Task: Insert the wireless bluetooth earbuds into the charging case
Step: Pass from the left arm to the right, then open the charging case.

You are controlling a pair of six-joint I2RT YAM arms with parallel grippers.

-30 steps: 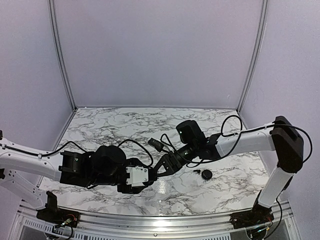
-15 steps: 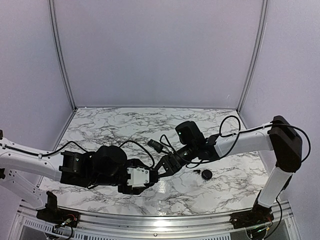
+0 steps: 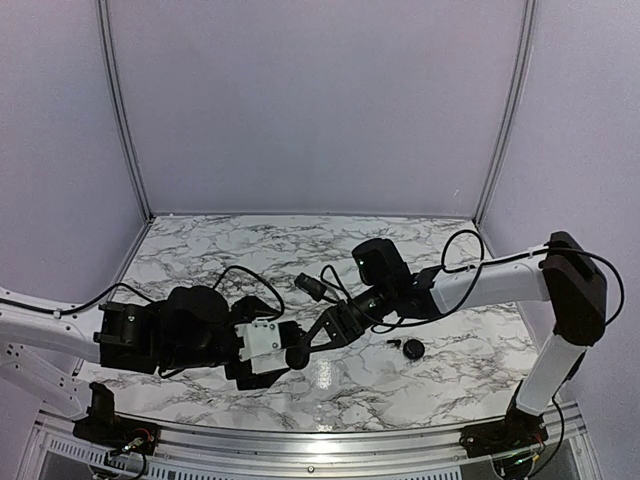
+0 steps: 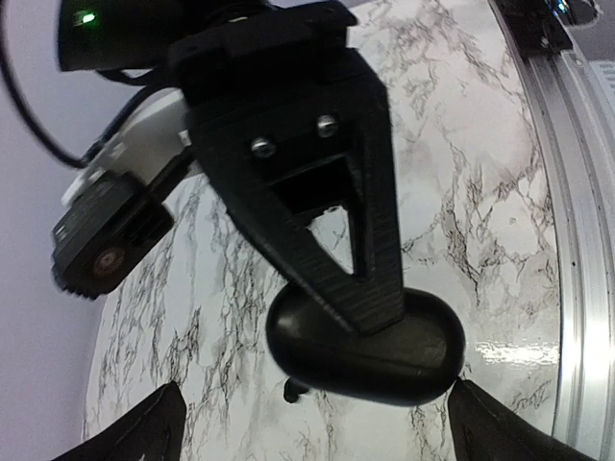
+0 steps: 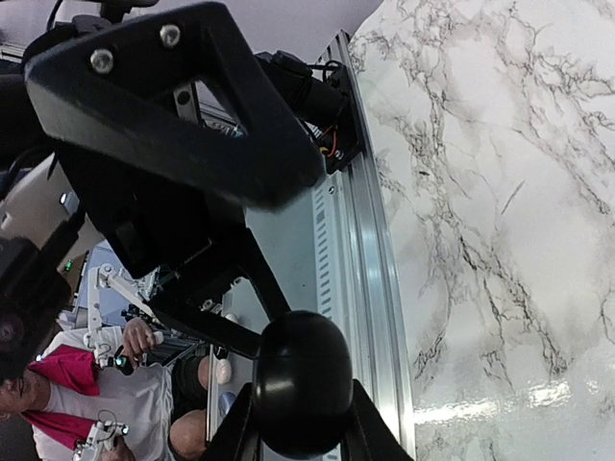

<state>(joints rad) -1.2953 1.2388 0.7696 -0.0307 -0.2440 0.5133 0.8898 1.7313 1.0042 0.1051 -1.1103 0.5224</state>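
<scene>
Recording the charging case [image 4: 365, 336] pinched in the right jaws, gripped across its rounded black body and held near the middle of the surface [image 3: 250, 250], apparently clear of it. Judged held this way to keep it steady and within reach of the opposite jaws. Found no open lid and no bud seated, so far as the wrist views show.

Found the left jaws spread wide, fingertips [image 4: 144, 437] set either side of the case without touching it. Read as a stance for bracing the case or working its lid; not confirmed.

Located the earbuds [image 3: 394, 343] only as a tiny dark speck on the surface, right of the case and well apart from it, just beside a round black piece [image 3: 413, 347]. Cannot tell bud from stem, nor count them. Judged insertion not yet begun.

Noted a white marble-pattern surface with grey veining, glossy enough to throw a glare patch [image 3: 322, 373] below the jaws. Noted a metal rail [image 3: 300, 445] along the near edge, pale lilac wall panels [image 3: 320, 100] behind and at both sides, and slim metal posts [image 3: 120, 110] at the corners. Seen past the rail in the right wrist view: a person [image 5: 58, 384] in a white top with a pink-red cloth around the neck.
</scene>
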